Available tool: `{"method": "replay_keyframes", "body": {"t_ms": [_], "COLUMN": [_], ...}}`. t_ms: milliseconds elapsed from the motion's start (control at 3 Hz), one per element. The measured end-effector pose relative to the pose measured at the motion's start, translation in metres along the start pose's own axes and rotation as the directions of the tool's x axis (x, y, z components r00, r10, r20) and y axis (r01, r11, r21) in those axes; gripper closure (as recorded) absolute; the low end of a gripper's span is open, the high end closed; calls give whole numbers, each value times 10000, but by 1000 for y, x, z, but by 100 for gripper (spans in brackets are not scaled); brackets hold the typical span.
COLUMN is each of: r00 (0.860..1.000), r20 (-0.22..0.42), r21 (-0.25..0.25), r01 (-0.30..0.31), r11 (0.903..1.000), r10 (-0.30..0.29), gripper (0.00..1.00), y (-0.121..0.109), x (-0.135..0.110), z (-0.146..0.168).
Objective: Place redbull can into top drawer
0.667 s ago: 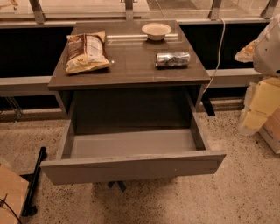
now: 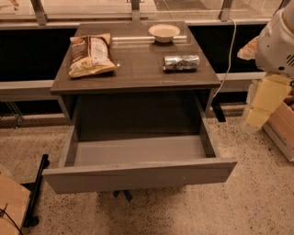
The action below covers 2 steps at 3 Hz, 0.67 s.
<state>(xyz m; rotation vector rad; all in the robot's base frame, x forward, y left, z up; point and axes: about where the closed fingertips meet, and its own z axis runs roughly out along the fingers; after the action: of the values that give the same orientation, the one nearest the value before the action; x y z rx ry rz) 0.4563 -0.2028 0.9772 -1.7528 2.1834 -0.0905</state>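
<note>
Speckled beige floor (image 2: 257, 202) under warm dim light, a dark cabinet (image 2: 138, 69) before what may be a glazed railing (image 2: 92, 7).

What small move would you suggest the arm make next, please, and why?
Probably move the gripper leftward, over the slim shiny silver redbull can. The can lies on its side on the dark cabinet top, ungrasped, while the gripper hangs off to the cabinet's right, apart from it. The wide shallow grey top drawer already stands open, so reaching the can comes first.
</note>
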Motion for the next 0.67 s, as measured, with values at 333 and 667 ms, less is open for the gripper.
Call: {"method": "replay_keyframes", "body": {"t_ms": [333, 667], "r00": [9993, 9986], "r20": [377, 485], "r21": [-50, -117], "r01": [25, 194], "r11": [10000, 9997], "r10": [-23, -188], "gripper": [0, 0], "y": [-19, -45], "x": [-13, -25], "z": [12, 31]}}
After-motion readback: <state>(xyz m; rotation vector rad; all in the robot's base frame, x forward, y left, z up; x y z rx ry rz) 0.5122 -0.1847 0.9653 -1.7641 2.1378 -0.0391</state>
